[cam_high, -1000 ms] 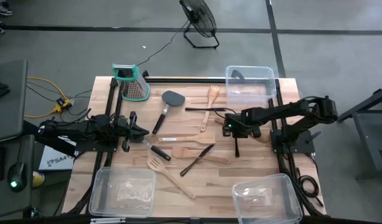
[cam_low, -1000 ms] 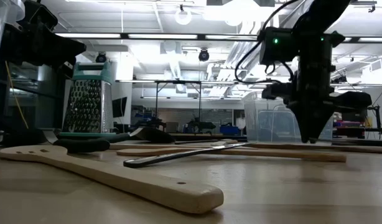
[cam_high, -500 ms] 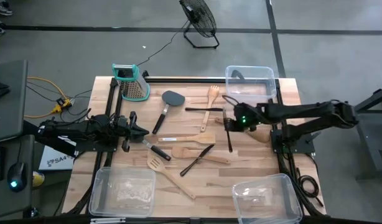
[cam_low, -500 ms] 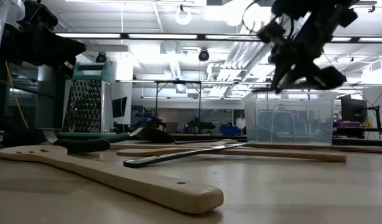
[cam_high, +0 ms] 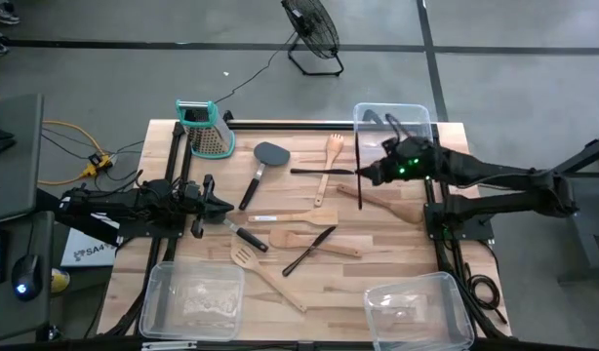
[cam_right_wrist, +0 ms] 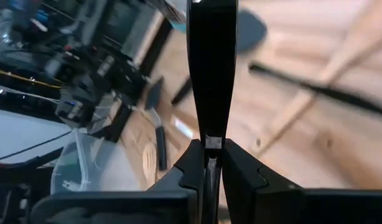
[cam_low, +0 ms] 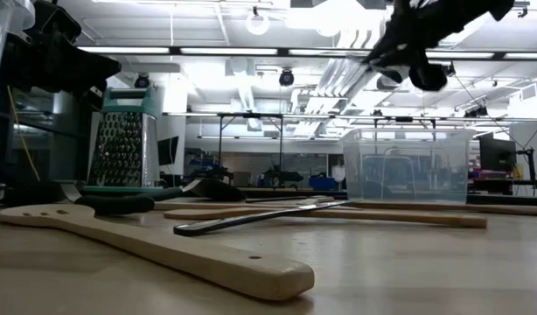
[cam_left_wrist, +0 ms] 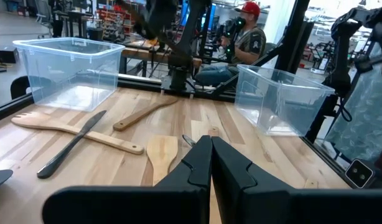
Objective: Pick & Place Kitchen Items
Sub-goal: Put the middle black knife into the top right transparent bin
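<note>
While the right gripper (cam_high: 370, 174) hangs in the air just short of the far clear bin (cam_high: 392, 132), its fingers are pinched on a thin black utensil (cam_high: 359, 175) that lies crosswise to them; the right wrist view shows the tool as a flat dark strip clamped between the fingers. It looks light and stiff, and likely a little slick, so a long thin tool gripped near one end may swing or slip; the grip near its middle helps steady it. Nearer than that bin, the other kitchen items lie scattered on the wooden table (cam_high: 168, 255): a slotted wooden turner (cam_high: 266, 276), pale spoons, a black turner (cam_high: 262, 168). Well away from the bin, the left gripper (cam_high: 218, 206) waits at the table's left edge, fingers closed on nothing. Beyond the bin, a floor fan (cam_high: 312, 35) stands on grey floor.
</note>
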Motion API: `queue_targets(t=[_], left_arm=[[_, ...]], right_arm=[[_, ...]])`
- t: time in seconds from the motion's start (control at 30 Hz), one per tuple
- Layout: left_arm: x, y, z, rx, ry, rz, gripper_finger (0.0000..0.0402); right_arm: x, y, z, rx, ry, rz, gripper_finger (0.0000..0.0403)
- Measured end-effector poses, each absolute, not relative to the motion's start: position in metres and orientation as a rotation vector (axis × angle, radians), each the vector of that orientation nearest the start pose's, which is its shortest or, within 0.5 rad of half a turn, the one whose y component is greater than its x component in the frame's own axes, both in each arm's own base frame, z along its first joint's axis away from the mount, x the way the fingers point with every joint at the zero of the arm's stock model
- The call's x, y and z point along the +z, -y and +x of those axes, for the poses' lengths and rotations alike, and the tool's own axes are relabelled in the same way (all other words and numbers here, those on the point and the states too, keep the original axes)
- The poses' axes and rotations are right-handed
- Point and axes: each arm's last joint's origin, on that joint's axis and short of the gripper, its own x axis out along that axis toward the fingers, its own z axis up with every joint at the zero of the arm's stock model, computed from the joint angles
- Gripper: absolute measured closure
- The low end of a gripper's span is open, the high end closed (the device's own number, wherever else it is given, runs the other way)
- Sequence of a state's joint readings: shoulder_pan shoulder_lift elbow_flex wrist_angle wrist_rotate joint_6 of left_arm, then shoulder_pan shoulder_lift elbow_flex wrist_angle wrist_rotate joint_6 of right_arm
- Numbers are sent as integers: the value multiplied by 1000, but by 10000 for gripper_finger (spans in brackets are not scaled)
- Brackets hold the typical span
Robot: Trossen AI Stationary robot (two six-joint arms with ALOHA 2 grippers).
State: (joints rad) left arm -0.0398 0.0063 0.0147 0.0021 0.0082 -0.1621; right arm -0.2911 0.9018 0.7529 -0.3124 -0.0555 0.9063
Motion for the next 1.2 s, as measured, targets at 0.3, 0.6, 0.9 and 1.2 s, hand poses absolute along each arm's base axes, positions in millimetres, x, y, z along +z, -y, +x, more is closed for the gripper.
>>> queue_targets(t=[0.3,0.6,0.9,1.2], left_arm=[[168,4,97,-49,7,-162,396],[168,4,97,-49,7,-162,396],[168,4,97,-49,7,-162,396],[168,4,97,-48,7,-162,396]], right_arm=[[343,77,166,-556,-334,544,374],[356,113,164,-811,-590,239,374],[342,158,177,-942,-839,66,374],[315,189,178,-953,-1076,-14,374]])
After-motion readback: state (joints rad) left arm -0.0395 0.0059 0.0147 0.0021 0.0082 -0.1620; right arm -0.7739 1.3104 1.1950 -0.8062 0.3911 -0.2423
